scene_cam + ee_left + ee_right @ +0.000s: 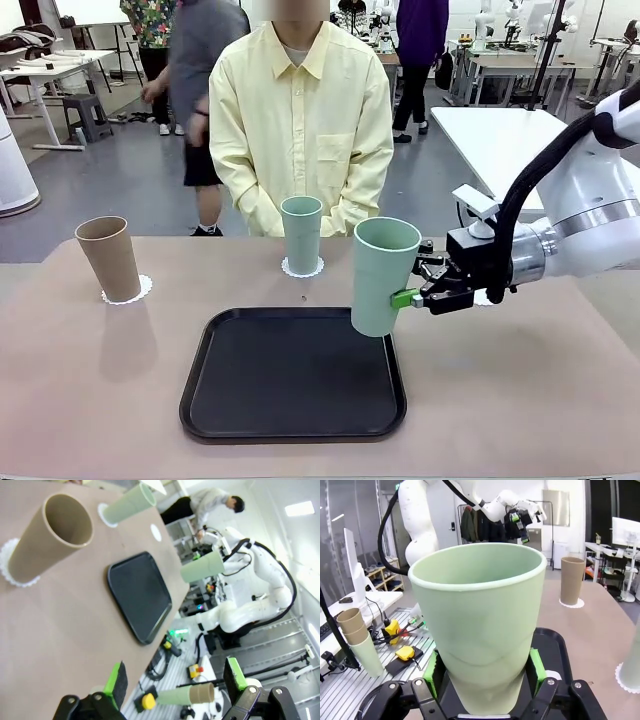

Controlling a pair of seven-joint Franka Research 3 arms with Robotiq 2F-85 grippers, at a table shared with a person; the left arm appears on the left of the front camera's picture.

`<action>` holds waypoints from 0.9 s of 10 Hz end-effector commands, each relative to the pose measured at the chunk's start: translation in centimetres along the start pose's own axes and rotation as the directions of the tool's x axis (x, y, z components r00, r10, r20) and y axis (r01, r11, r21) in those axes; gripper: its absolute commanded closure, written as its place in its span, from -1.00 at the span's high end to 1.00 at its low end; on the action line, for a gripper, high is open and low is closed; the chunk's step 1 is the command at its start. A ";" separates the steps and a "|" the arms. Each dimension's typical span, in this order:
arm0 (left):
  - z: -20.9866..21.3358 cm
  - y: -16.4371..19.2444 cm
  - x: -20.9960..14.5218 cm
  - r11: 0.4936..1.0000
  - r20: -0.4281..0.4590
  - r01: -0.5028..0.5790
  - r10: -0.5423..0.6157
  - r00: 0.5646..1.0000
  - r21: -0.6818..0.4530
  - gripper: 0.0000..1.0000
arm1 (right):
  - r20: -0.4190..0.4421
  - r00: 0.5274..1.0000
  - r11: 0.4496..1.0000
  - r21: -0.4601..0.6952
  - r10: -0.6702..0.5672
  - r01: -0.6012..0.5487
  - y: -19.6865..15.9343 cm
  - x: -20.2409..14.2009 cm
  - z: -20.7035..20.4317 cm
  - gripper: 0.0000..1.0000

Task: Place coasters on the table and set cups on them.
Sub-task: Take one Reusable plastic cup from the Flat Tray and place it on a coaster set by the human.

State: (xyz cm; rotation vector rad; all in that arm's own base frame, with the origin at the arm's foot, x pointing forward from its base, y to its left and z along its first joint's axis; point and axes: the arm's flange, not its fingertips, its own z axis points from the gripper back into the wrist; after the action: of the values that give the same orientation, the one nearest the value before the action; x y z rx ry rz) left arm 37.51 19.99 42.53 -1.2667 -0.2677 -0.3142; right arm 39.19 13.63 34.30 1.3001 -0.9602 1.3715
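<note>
Risk: the sage green cup [383, 275], pinched low on its wall by the right gripper [402, 298], looks top-heavy. It may pivot in the pads, or land off-centre and rumple the bare coaster [156, 532].

Cup hangs between the pads over the black tray's [293, 428] far right corner. Coaster lies near, further right.

Left gripper [176, 676] spread, empty.

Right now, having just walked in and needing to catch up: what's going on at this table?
The robot's right hand grips a sage green cup, held over the black tray at its far right corner. A tan cup and another green cup already stand on doily coasters on the table; a third coaster lies bare. The left hand is open, holding nothing. A person stands at the far side, touching nothing.
</note>
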 end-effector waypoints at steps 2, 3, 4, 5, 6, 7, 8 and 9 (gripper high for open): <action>0.0 -0.3 0.1 1.000 0.010 -0.014 0.014 1.000 0.005 1.00 | 0.094 0.996 1.000 0.000 0.008 -0.008 0.8 1.1 0.5 0.47; 0.0 -0.3 0.1 1.000 0.010 -0.014 0.014 1.000 0.005 1.00 | 0.094 0.995 1.000 0.002 0.015 -0.015 1.0 1.3 0.5 0.47; 0.0 -0.3 0.1 1.000 0.010 -0.014 0.014 1.000 0.005 1.00 | 0.100 0.995 1.000 -0.003 0.017 -0.017 1.0 1.5 0.6 0.47; 0.0 -0.3 0.1 1.000 0.010 -0.014 0.014 1.000 0.005 1.00 | 0.104 0.994 1.000 -0.003 0.021 -0.021 1.1 1.6 0.7 0.47; 0.0 -0.3 0.1 1.000 0.010 -0.014 0.014 1.000 0.005 1.00 | 0.103 0.994 1.000 -0.005 0.026 -0.025 1.1 1.8 0.6 0.47; 0.0 -0.3 0.1 1.000 0.010 -0.014 0.014 1.000 0.005 1.00 | 0.101 0.994 1.000 -0.008 0.031 -0.030 1.1 1.9 0.6 0.47; 0.0 -0.3 0.1 1.000 0.010 -0.014 0.014 1.000 0.005 1.00 | 0.098 0.995 0.999 -0.012 0.037 -0.036 1.2 2.1 0.7 0.47; 0.0 -0.3 0.1 1.000 0.010 -0.014 0.014 1.000 0.005 1.00 | 0.078 0.996 0.999 -0.034 0.041 -0.038 1.2 2.6 1.1 0.47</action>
State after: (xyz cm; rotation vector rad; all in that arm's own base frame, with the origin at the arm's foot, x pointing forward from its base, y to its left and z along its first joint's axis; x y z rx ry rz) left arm 37.51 19.99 42.53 -1.2667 -0.2677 -0.3142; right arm 38.87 12.85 36.30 1.3516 -1.0188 1.3709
